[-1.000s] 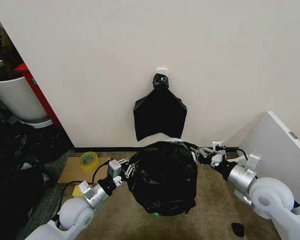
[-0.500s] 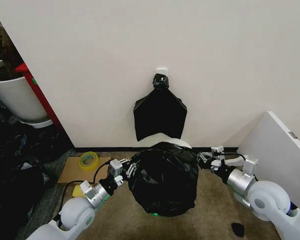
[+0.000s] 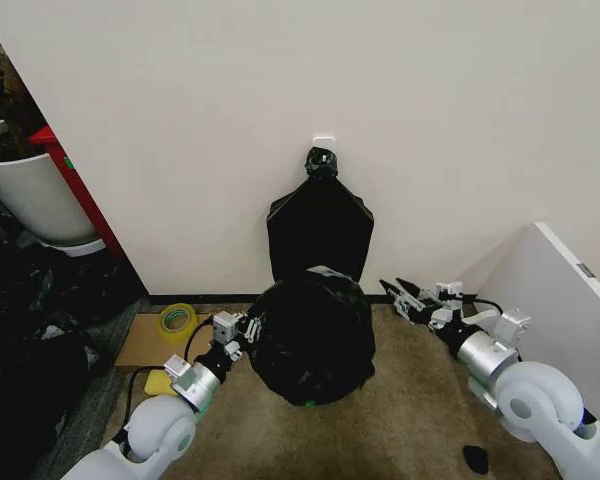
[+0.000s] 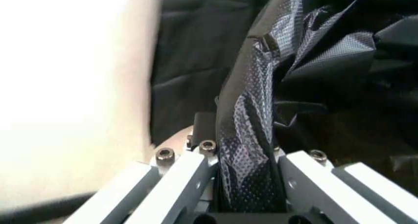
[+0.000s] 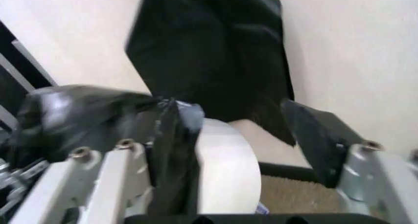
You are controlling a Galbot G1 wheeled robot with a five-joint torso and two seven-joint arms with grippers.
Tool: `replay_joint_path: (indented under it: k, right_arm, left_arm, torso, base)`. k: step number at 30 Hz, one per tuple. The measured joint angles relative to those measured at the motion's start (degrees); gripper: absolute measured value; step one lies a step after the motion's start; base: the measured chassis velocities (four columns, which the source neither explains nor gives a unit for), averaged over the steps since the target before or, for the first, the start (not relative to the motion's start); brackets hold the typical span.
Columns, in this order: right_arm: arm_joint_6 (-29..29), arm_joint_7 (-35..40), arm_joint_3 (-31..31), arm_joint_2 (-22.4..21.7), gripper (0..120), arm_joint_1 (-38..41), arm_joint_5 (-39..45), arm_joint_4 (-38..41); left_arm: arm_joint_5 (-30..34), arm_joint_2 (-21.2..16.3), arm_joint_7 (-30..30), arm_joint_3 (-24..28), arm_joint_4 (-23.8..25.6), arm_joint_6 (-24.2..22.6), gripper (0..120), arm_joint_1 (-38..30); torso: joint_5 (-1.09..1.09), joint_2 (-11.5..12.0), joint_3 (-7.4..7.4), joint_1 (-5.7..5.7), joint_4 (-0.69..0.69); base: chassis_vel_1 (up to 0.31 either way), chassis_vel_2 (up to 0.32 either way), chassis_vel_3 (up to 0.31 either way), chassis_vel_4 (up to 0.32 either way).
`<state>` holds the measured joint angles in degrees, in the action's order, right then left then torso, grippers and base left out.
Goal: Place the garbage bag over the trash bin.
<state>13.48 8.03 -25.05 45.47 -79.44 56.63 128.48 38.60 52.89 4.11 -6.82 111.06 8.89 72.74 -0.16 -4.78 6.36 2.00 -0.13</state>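
The garbage bag (image 3: pixel 312 340) is sitting draped over the trash bin (image 3: pixel 325 272) on the carpeted floor (image 3: pixel 400 430), right in front of the wall (image 3: pixel 280 100); just a sliver of the bin's cream-white rim is peeking out at the top of the crinkled black plastic, on the wall side. The left gripper (image 3: pixel 242 326) is reaching forward low over the floor, its forearm angling up from the lower left, and is pressing against the bag's left flank. In the left wrist view its jaws are clamping a fold of the garbage bag (image 4: pixel 251 150) between them, the plastic bunching up and away from the metal fingers (image 4: pixel 183 185). The right gripper (image 3: pixel 408 297) is hovering just to the right of the bag, apart from it, with its arm extending in from the lower right and its wrist roughly level. Its jaws are standing wide apart with nothing between them; in the right wrist view the trash bin (image 5: pixel 225 170) is showing pale between the spread fingers (image 5: pixel 316 136), with the garbage bag (image 5: pixel 85 111) lying over its far side. A flat black bag bundle (image 3: pixel 320 225) is hanging on the wall directly behind the bin, and a roll of yellow tape (image 3: pixel 177 319) is lying on cardboard off to the left.
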Motion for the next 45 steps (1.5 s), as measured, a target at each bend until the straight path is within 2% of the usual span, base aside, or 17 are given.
replay_joint_path:
  k: [1, 3, 4, 7, 9, 13, 14, 16, 22, 29, 38, 45]
  right_arm:
    - [1.07, 2.37, 0.45, 0.33, 67, -0.29, -0.81, 2.47]
    - [5.22, 9.38, 2.02, 1.63, 64, -0.57, -1.07, 8.73]
    - [5.22, 9.38, 2.02, 1.63, 64, -0.57, -1.07, 8.73]
    - [10.66, 14.37, 3.99, 2.7, 47, -1.3, -1.08, 13.6]
    - [12.47, 15.6, 4.68, 2.93, 43, -1.4, -1.07, 14.4]
    - [22.94, 23.72, 11.39, 5.49, 26, 0.94, -0.69, 15.25]
    - [22.94, 23.72, 11.39, 5.49, 26, 0.94, -0.69, 15.25]
    - [26.04, 27.51, 16.16, 7.39, 16, 4.53, -0.95, 14.52]
    - [27.42, 31.61, 23.8, 10.8, 0, 10.71, -2.93, 8.89]
    - [28.7, 38.06, 34.14, 16.91, 0, 16.86, -7.5, -1.02]
    - [28.59, 43.85, 39.71, 22.8, 0, 21.99, -10.32, -10.44]
    - [28.13, 44.21, 41.06, 24.34, 0, 22.34, -13.5, -11.0]
  left_arm:
    - [1.38, 0.26, 1.84, 0.29, 0.38, -1.07, 1, -0.44]
    - [3.95, 0.8, 6.42, 1.29, 1.2, -3.6, 1, -1.55]
    - [3.95, 0.8, 6.42, 1.29, 1.2, -3.6, 1, -1.55]
    - [6.66, 1.35, 10.38, 2.42, 1.97, -6.16, 1, -2.46]
    - [6.97, 1.53, 11.16, 2.71, 2.03, -6.63, 1, -2.66]
    - [7.0, 2.81, 14.51, 5.8, 2.04, -8.04, 1, -3.82]
    - [7.0, 2.81, 14.51, 5.8, 2.04, -8.04, 1, -3.82]
    - [5.95, 3.34, 15.91, 7.74, 1.98, -8.52, 1, -4.09]
    - [3.3, 4.62, 17.92, 10.01, 1.59, -9.29, 1, -4.14]
    - [0.13, 6.09, 18.47, 11.46, 1.15, -9.28, 1, -3.52]
    - [-1.94, 6.0, 17.79, 12.55, 1.67, -8.21, 1, -2.29]
    - [-2.82, 5.19, 17.33, 12.56, 2.35, -7.82, 1, -1.56]
  torso:
    - [0.0, 0.0, 0.0, 0.0, -0.01]
    - [0.0, 0.0, 0.0, 0.0, 0.0]
    - [0.0, 0.0, 0.0, 0.0, 0.0]
    - [0.01, 0.0, 0.0, 0.0, -0.01]
    - [0.01, 0.0, 0.0, 0.0, -0.02]
    - [0.02, 0.0, 0.0, 0.0, -0.01]
    - [0.02, 0.0, 0.0, 0.0, -0.01]
    - [0.01, -0.01, 0.0, 0.0, -0.02]
    - [0.0, -0.01, 0.01, 0.0, 0.0]
    - [0.0, -0.01, 0.01, 0.0, 0.0]
    - [0.01, 0.0, 0.01, 0.0, 0.0]
    - [0.0, -0.01, 0.0, 0.0, 0.0]
  base:
    - [0.0, 0.0, 0.0, 0.0]
    - [0.0, 0.0, 0.0, 0.0]
    - [0.0, 0.0, 0.0, 0.0]
    - [0.0, 0.0, 0.0, 0.0]
    - [0.0, 0.0, 0.0, 0.0]
    - [0.0, 0.0, 0.0, 0.0]
    - [0.0, 0.0, 0.0, 0.0]
    - [0.0, 0.0, 0.0, 0.0]
    - [0.0, 0.0, 0.0, 0.0]
    - [0.0, 0.0, 0.0, 0.0]
    - [0.0, 0.0, 0.0, 0.0]
    - [0.0, 0.0, 0.0, 0.0]
